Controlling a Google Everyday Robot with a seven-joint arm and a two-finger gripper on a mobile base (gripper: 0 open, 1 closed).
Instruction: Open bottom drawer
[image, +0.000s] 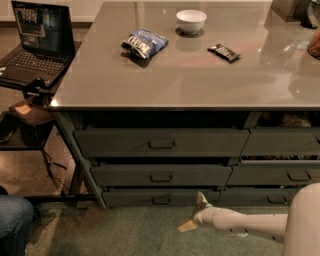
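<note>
Down low, your bottom drawer (130, 198) sat lowest in the left stack under the table (200, 85). It had a shallow dark grey-green front with a small loop handle (161, 200) at centre, and it looked pushed in. Your gripper (194, 212) hung over the carpet (125, 232) just right of that handle, fingers spread and holding nothing, the upper one overlapping the drawer front. Above lay a chip bag (144, 43), a white bowl (191, 20) and a dark bar (223, 52). A laptop (37, 40) stood at left.

The table top (200, 75) is smooth and glossy, mirroring the shiny white bowl (191, 21). The bottom drawer (130, 198) has a matt dark front. The gripper (194, 212), low in front of that drawer, looks like smooth pale plastic
</note>
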